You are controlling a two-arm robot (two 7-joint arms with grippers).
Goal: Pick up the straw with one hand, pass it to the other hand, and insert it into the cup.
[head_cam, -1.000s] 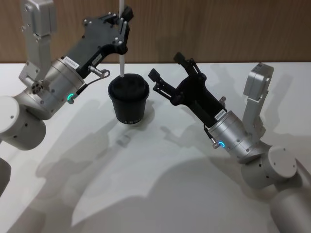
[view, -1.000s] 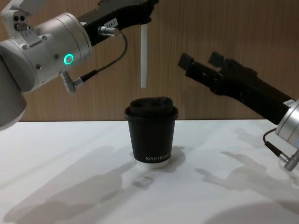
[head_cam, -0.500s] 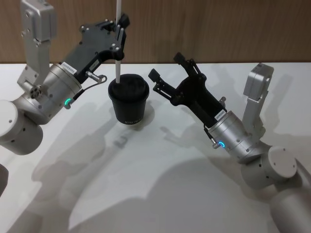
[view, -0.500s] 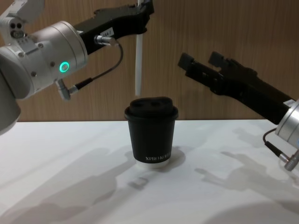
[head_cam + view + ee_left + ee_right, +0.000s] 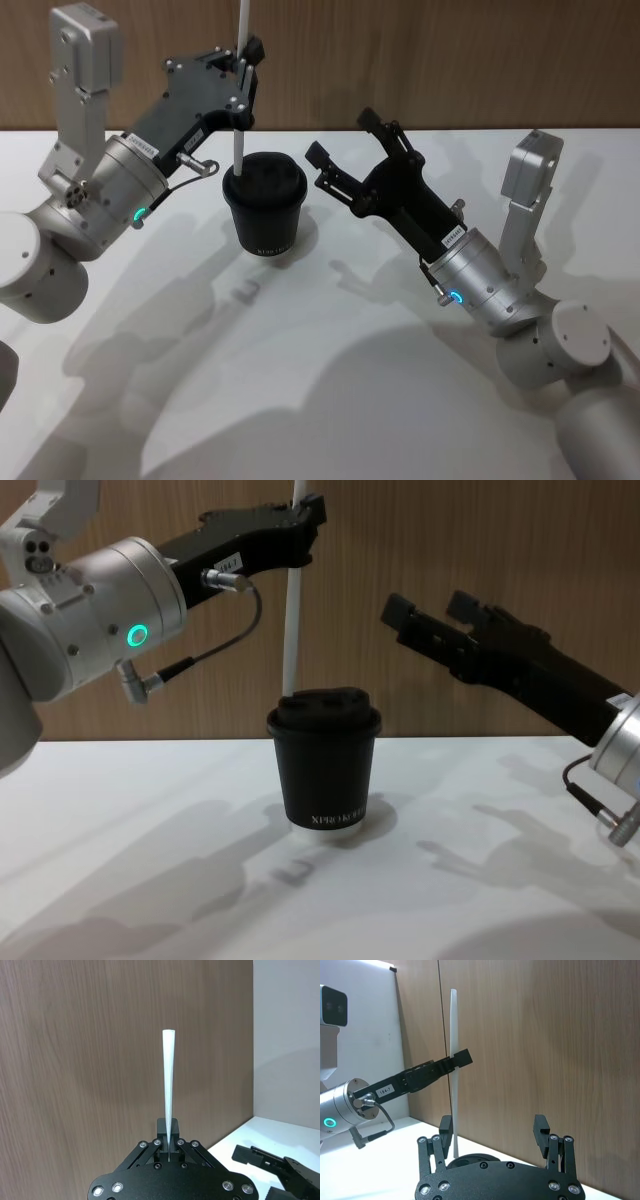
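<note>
The left gripper (image 5: pixel 300 525), in the upper left of the chest view, is clamped on the straw (image 5: pixel 291 630) near the middle of its length. The straw hangs upright, and its lower tip is at the left edge of the lid of the cup (image 5: pixel 323 770); I cannot tell if the tip is already in the lid's hole or only touches the rim. The cup stands on the white table (image 5: pixel 480 880) near the middle of the frame.

The right gripper (image 5: pixel 440 625) waits in the upper right of the chest view, its fingers spread apart and holding nothing, well apart from the cup.

The straw looks very light, thin and paper-like, so it probably bends or buckles if it is pushed against the lid off the hole. A hold closer to the lower end would likely keep the tip steadier. The cup also looks light, so a side push from the straw may slide or tip it.
</note>
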